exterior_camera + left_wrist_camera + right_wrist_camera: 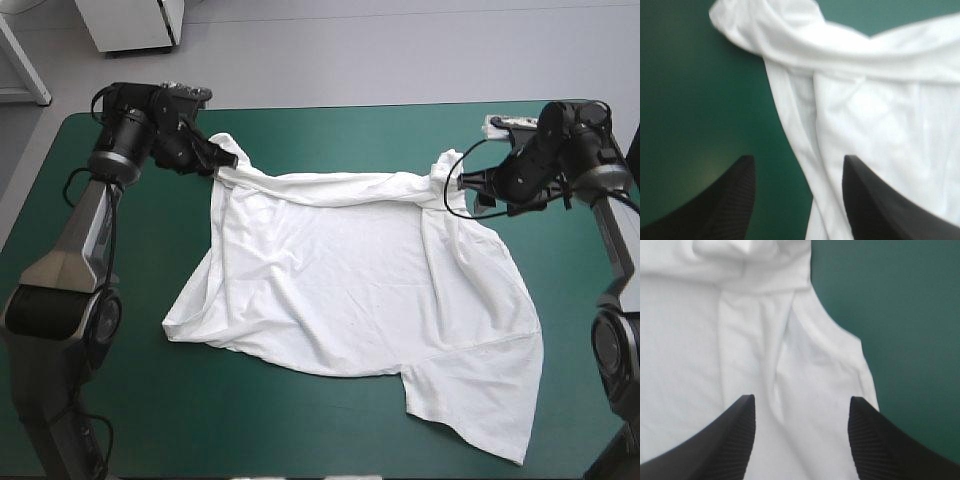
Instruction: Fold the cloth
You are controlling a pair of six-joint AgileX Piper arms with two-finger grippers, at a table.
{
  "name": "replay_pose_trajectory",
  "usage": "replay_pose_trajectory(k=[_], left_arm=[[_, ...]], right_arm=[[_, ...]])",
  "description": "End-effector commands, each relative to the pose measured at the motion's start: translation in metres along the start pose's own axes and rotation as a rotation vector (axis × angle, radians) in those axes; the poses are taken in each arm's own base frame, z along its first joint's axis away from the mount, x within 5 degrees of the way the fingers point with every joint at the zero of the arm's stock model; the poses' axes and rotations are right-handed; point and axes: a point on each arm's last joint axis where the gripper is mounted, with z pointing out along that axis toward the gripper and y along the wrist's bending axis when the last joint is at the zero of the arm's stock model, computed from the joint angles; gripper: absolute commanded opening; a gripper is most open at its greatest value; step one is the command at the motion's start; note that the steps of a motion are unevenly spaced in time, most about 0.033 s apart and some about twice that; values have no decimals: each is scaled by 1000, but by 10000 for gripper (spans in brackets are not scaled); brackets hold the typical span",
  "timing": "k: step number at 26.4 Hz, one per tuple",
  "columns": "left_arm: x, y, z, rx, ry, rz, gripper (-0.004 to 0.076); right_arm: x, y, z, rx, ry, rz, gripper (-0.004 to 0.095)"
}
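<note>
No fold yet: T-shirt lies spread on surface; left gripper upper left, right gripper upper right, both open over its corners.

The T-shirt is soft white cloth, matt and creased. The desk cover looks smooth, matt teal-green. The right gripper has black fingers, finely ribbed and dull.

You see T-shirt: white, short sleeves, spread mostly flat on middle of teal-green cover. Lots of wrinkles. Far edge bunched into thick roll running left to right, small lump at each far corner. Big flap sticks out toward your near right. Left side curled at edge.
</note>
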Motion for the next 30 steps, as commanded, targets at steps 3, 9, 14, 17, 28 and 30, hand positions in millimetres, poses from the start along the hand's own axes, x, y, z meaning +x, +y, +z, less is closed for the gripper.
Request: replay_pose_trajectory(k=[3, 9, 14, 17, 28, 30], left_arm=[[52, -4, -56, -24, 41, 10, 384], [96, -8, -95, -26, 27, 12, 384], [115, -9, -132, -35, -59, 10, 370], [118, -10, -142, -33, -98, 9, 370], [121, -15, -147, 19, -104, -4, 370], [121, -15, -147, 20, -105, -5, 370]], right_arm=[[46, 0, -45, 2, -56, -3, 496], [95, -6, -58, 58, -31, -4, 496], [133, -11, -61, 102, -36, 3, 496], [148, -16, -51, 128, -35, 22, 496], [167, -30, 19, 174, 61, 76, 484], [162, -33, 30, 179, 74, 80, 482]])
